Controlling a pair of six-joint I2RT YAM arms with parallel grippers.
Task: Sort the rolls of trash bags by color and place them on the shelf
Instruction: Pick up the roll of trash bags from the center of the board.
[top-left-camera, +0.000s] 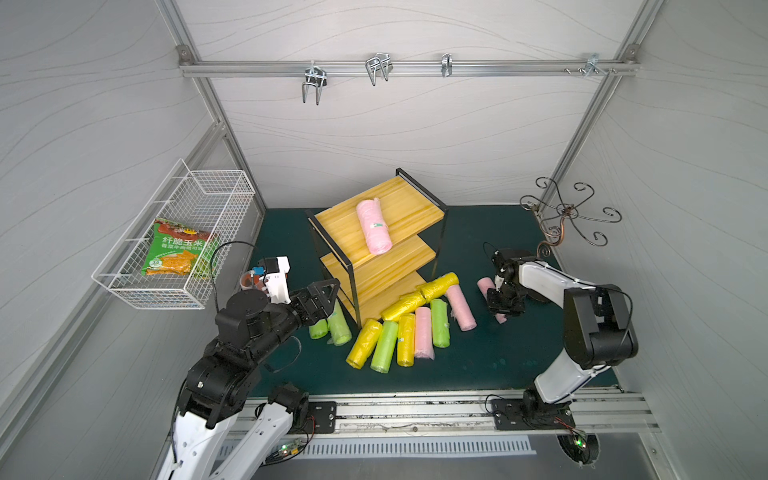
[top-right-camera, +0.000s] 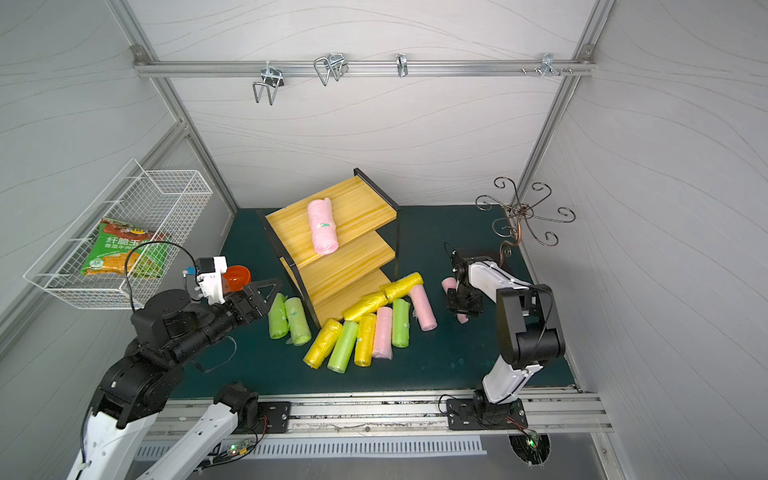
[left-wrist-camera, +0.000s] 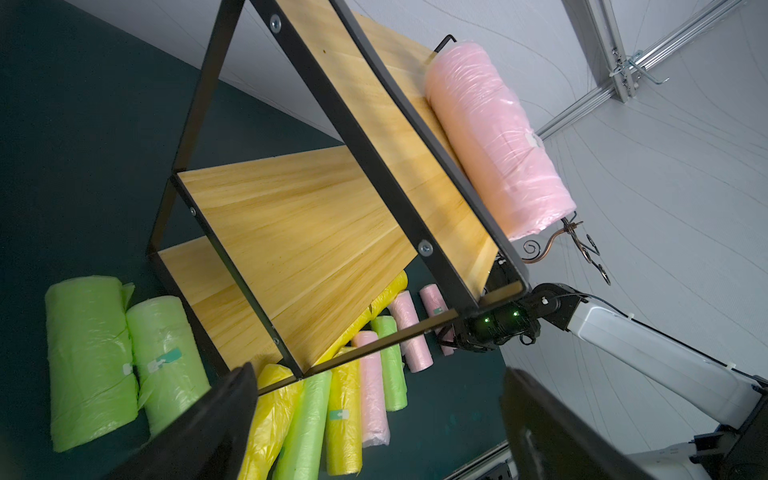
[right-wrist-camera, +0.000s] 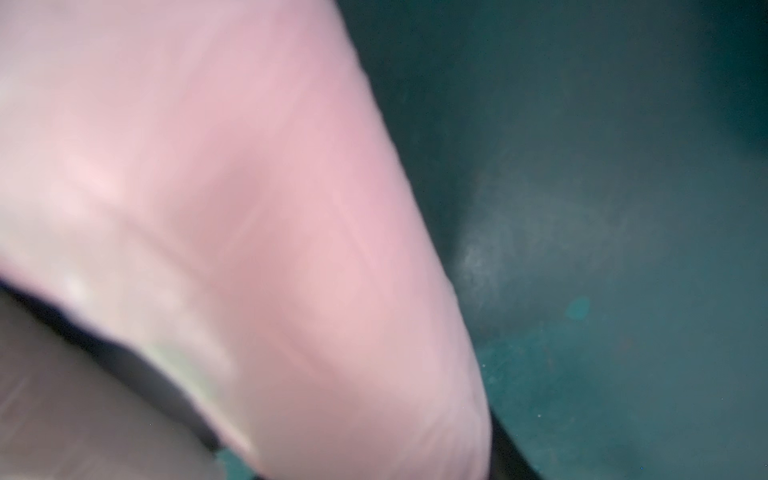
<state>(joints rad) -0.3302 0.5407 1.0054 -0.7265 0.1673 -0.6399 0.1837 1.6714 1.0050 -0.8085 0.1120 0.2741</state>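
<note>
While right gripper straddles soft pink plastic roll, its grip is unclear.
Likely light, squashy; take it mid-length. Left gripper gapes empty.

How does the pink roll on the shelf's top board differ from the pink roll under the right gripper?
The top-board pink roll lies on the shelf; the right-side pink roll lies on the green mat. The top-board pink roll shows whole and untouched; the right-side pink roll is mostly hidden under the right gripper. Both are pink, lying on their sides.
</note>
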